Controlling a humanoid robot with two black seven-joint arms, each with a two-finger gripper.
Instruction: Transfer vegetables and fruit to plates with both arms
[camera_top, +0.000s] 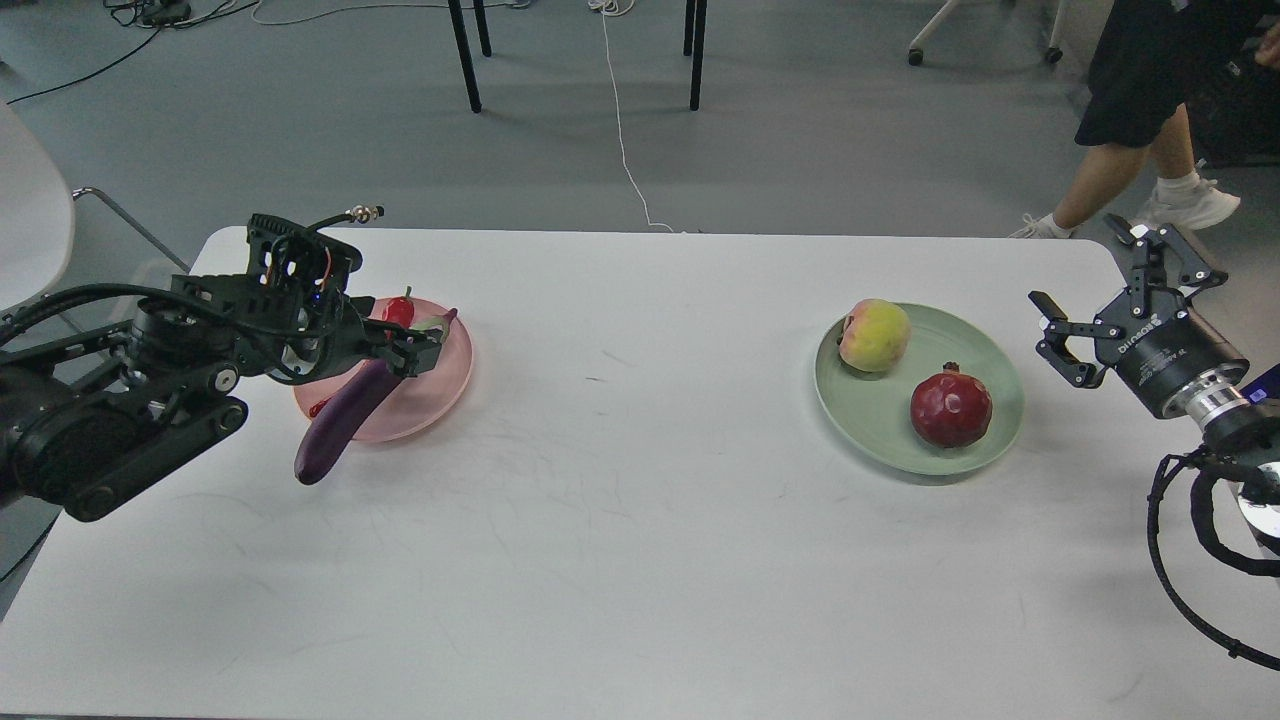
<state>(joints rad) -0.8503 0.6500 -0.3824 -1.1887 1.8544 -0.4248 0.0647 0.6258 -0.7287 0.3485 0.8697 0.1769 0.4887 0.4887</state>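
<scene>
Left of frame: my left gripper clamps the eggplant over the pink plate; my arm hides most of the chili. Right gripper jaws apart, beside green plate holding peach, pomegranate.

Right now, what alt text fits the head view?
The left claw holds a purple eggplant over a pink plate with a red chili. Peach and pomegranate sit on a green plate; the right claw is open.

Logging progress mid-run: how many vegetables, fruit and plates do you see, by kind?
Vegetables: 2, chili pepper and eggplant
Fruit: 2, peach and pomegranate
Plates: 2, pink plate and green plate
Total: 6
</scene>
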